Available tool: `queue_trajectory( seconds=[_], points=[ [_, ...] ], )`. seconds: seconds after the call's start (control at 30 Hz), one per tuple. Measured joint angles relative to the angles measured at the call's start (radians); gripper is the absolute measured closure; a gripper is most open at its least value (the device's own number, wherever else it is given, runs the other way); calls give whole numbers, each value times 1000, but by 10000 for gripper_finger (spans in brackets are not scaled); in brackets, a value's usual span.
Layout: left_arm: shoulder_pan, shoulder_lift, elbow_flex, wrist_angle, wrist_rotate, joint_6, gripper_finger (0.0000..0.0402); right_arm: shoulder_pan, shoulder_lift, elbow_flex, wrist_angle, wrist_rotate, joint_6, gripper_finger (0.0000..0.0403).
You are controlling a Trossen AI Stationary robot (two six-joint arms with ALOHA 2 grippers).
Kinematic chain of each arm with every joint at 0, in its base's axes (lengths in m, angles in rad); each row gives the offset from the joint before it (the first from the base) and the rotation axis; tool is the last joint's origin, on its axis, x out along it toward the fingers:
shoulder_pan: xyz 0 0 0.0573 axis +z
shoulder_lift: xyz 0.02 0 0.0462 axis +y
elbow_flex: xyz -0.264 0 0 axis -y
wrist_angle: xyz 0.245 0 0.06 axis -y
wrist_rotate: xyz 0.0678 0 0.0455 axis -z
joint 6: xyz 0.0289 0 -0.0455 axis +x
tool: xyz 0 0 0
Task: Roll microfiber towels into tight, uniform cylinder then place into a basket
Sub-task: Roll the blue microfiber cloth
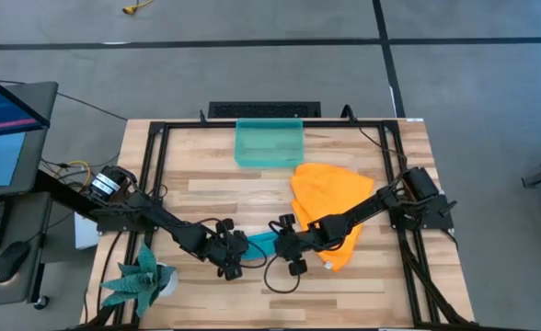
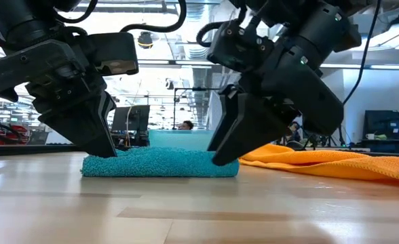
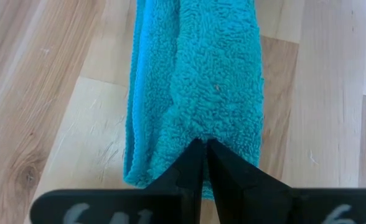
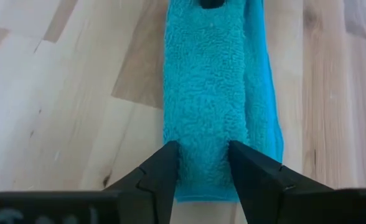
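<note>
Grippers meet at opposite ends of a rolled teal towel [image 2: 160,163] on a pale butcher-block table [image 1: 215,188]. At one end, the left gripper [image 3: 205,149] is clenched, its two dark fingertips pressed together into the fluffy pile of the cloth. At the other end, the right gripper [image 4: 203,155] straddles the towel with its fingers spread apart, one finger on each side of the nubby upper surface.

Folded into a long, low, flattened roll, the teal towel lies near the front edge of the table between the two arms. Just beside it, under the right arm, an orange towel [image 1: 326,195] sprawls loose and rumpled, a small white label at its front corner.

Farther back, a translucent teal-green plastic basket [image 1: 270,142] stands at the rear middle of the table; whether anything lies inside cannot be told. A black metal frame [image 1: 156,156] borders the wooden planks, and a green spiky plant [image 1: 142,276] sits at the front-left corner.

Beyond the table lie grey floor, a computer monitor [image 1: 4,110] with keyboard and mouse on a side desk, and, seen from table height, a bright workshop with ceiling lights.
</note>
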Motion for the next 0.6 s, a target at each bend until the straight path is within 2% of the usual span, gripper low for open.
queue_trajectory(
  seconds=[0.33, 0.6],
  points=[
    [0, -1, 0, 0, -2, -40, 381, -43, 24, 2, 4, -83, 115, 235],
    [0, -2, 0, -4, -2, -45, 381, -59, 66, 4, 37, -121, 114, 235]
  ],
)
